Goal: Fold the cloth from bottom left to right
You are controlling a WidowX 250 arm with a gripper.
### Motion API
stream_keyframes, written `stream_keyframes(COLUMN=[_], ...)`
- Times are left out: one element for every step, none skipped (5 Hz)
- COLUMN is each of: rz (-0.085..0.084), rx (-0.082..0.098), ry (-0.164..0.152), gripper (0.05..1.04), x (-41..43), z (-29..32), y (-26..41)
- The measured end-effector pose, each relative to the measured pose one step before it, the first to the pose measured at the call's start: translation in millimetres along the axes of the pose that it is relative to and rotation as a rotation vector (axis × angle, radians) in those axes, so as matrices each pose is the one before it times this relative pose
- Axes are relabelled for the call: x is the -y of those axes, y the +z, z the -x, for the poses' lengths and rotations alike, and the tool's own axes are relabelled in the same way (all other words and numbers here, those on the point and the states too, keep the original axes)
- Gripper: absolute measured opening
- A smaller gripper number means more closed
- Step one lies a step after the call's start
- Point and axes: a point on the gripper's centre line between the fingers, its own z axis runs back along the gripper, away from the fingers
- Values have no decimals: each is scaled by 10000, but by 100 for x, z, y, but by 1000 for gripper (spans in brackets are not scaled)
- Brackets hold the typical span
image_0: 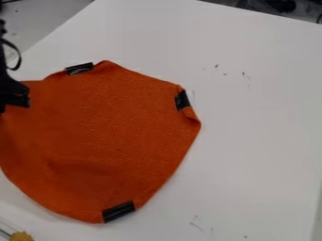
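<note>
At the left edge, the black gripper (15,98) hangs over the upper left part of the orange cloth (119,136). The cloth lies spread on the white table, its left side running to the view's edge. Black tape pieces mark its border: one at the top (79,68), one at the right (182,100) and one at the bottom (118,212). A small fold shows just below the right tape. Whether the gripper touches the cloth, I cannot tell.
The white table (258,141) extends right of and above the cloth. A yellowish-brown item (20,236) with a thin rod lies at the bottom left corner. Dark objects (270,5) stand beyond the table's top right edge.
</note>
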Motion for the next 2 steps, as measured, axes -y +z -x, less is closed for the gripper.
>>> stream_keyframes(rz=[154,437], rx=[50,-257], ry=[-275,-523], gripper=[68,68], x=[2877,2929], z=[-1508,-1768], y=[922,-389])
